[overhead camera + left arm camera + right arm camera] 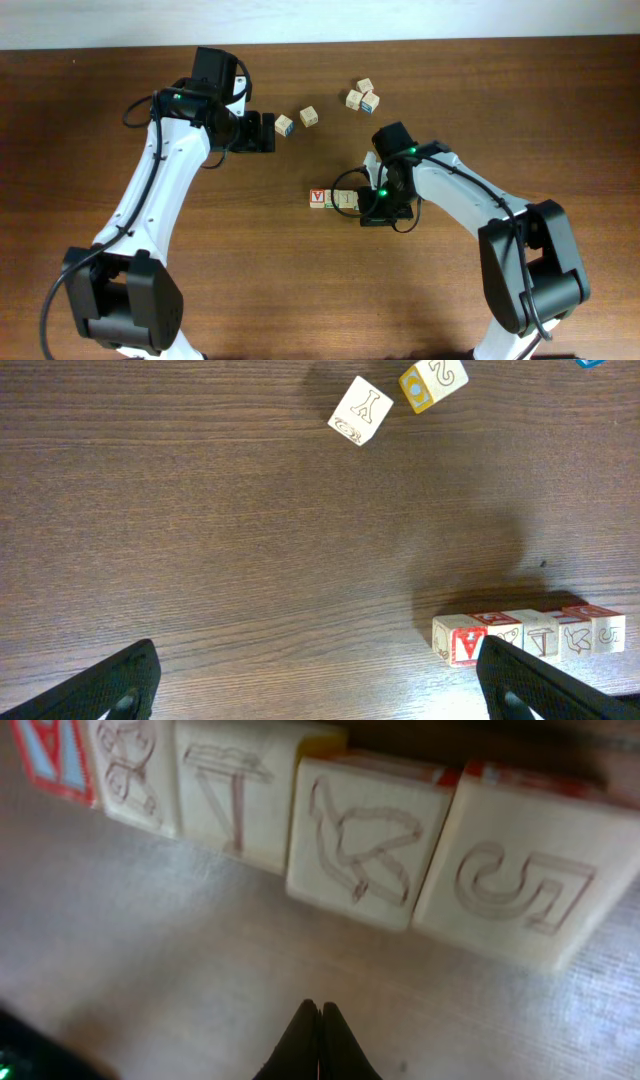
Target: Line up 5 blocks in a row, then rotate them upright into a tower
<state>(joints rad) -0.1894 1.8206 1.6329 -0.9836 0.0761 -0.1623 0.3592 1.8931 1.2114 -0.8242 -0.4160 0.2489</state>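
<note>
Five pale wooden blocks stand in a row touching each other. In the right wrist view they run from a red-and-white letter block (55, 755) to a "5" block (520, 880). My right gripper (320, 1020) is shut and empty, its tips just short of the row's near side. From overhead the row's left end (320, 198) shows, and the right gripper (375, 210) covers its right end. In the left wrist view the row (540, 635) lies at lower right. My left gripper (325, 695) is open and empty above bare table, and overhead it (268, 132) sits at upper left.
Loose cubes lie apart from the row. Two (284, 125) (309, 116) are just right of the left gripper, and a cluster of three (362, 96) lies further right. The left wrist view shows a "Y" cube (361, 410) and a yellow-marked cube (432, 382).
</note>
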